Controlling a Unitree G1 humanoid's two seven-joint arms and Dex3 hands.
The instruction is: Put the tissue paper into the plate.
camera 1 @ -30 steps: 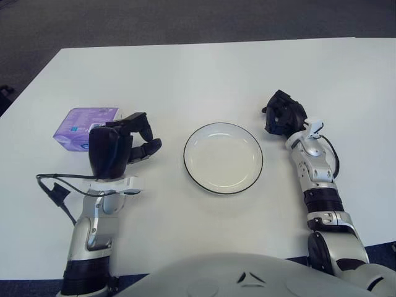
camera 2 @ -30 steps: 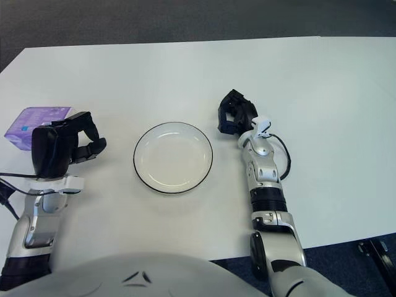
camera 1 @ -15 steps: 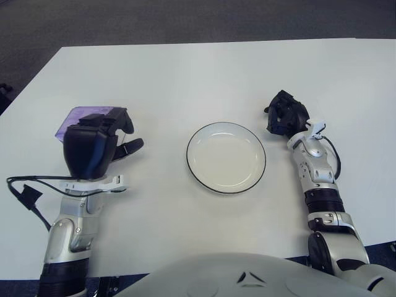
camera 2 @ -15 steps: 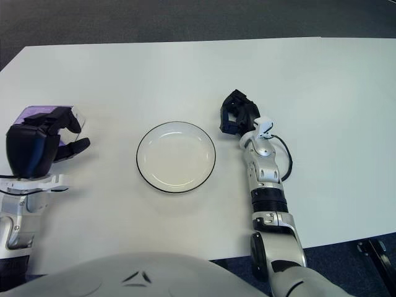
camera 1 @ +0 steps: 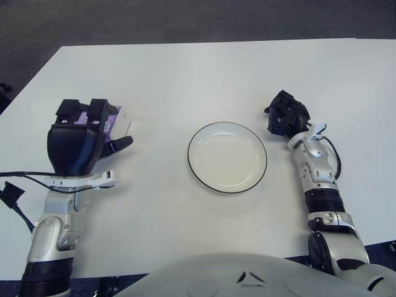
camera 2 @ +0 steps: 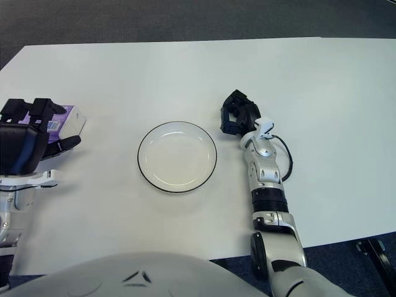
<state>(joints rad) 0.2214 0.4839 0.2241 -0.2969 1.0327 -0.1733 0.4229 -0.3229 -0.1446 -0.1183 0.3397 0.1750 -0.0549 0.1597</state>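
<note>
The tissue pack [camera 1: 119, 119] is a purple and white packet at the table's left side, mostly hidden under my left hand. My left hand [camera 1: 83, 133] is over it, with the fingers spread past its far edge and the thumb [camera 1: 119, 144] out at its right side, not closed on it. The white plate [camera 1: 228, 158] with a dark rim lies empty at the table's middle, to the right of the pack. My right hand [camera 1: 286, 114] rests curled on the table just right of the plate.
The white table [camera 1: 204, 74] carries only the plate and the pack. A black cable [camera 1: 13, 193] hangs off my left forearm near the table's left edge. Dark floor lies beyond the far edge.
My left hand has moved left and away from me onto the tissue pack, covering most of it, and its fingers have spread out. The right arm has not moved.
</note>
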